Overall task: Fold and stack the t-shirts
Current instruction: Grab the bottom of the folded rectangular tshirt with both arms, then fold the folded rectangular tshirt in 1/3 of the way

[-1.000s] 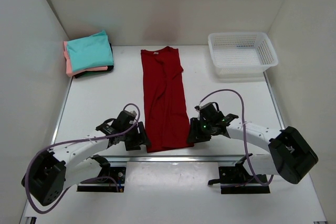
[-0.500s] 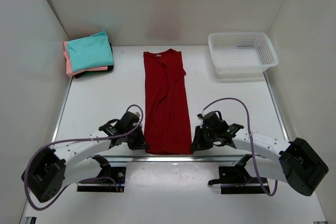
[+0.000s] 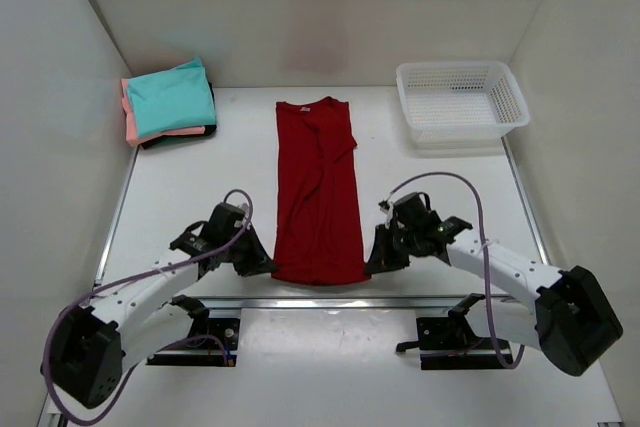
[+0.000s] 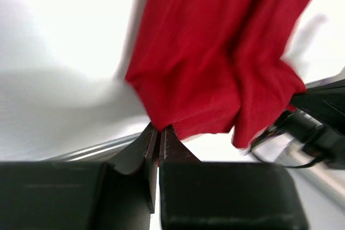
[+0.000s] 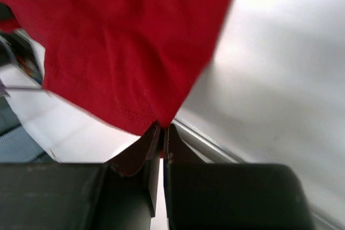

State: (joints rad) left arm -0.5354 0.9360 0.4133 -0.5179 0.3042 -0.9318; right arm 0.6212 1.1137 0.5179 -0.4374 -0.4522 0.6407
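A dark red t-shirt [image 3: 318, 187], folded into a long narrow strip, lies down the middle of the table with its collar at the far end. My left gripper [image 3: 265, 265] is shut on its near left hem corner [image 4: 156, 119]. My right gripper [image 3: 374, 261] is shut on the near right hem corner [image 5: 161, 117]. Both corners are lifted a little off the table. A folded stack of t-shirts [image 3: 168, 102], teal on top over salmon-pink and a dark one, sits at the far left corner.
A white mesh basket [image 3: 460, 99] stands at the far right. White walls close in the table at the left, right and back. A metal rail [image 3: 300, 299] runs along the near table edge, just in front of both grippers.
Both grippers closed on the red shirt's near hem corners and raised them. The shirt shifted a little toward me and to the right, and its near end rose.
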